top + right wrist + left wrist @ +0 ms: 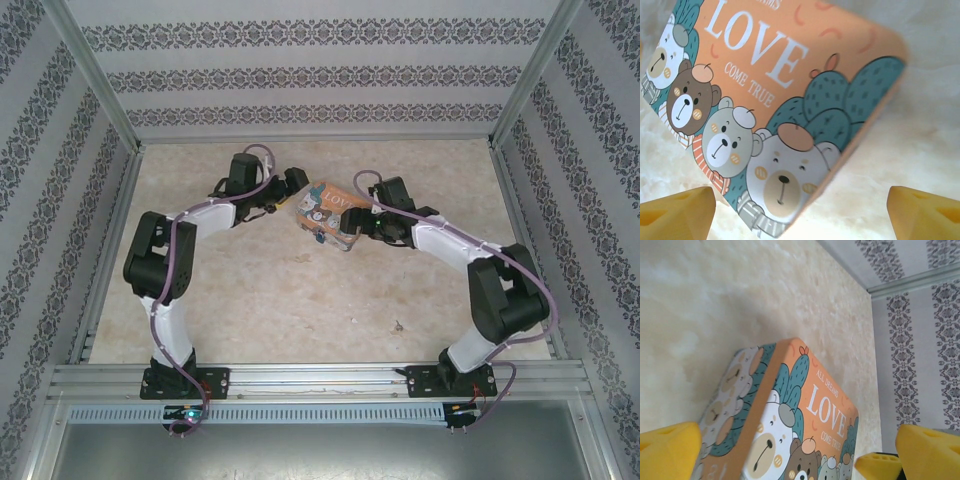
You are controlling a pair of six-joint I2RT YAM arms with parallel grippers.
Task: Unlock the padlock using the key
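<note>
Left gripper [797, 440] and right gripper [801, 200] are spread wide.
Tin [328, 212] is laid long-ways between them, the right one nearer.

Counter [300, 300]: beige, marbled stone look, pale mottling all over. Aluminium rails [300, 378] run along the near edge and both sides.

One object directly on it: a rectangular tin [328, 212], with an orange lid, white "LOVE" lettering, and cartoon bears and teal cactus print. It sits in the far half, roughly mid-width, skewed to the counter edges.

Left wrist view: tin [790, 415] lid up, bare counter [740, 300] beyond it up to the wall.

Right wrist view: tin [775, 100] close up, counter [900, 150] blurred and pale around it.

Small dark speck [398, 325] on the near half, right of centre. Can't tell what it is.
</note>
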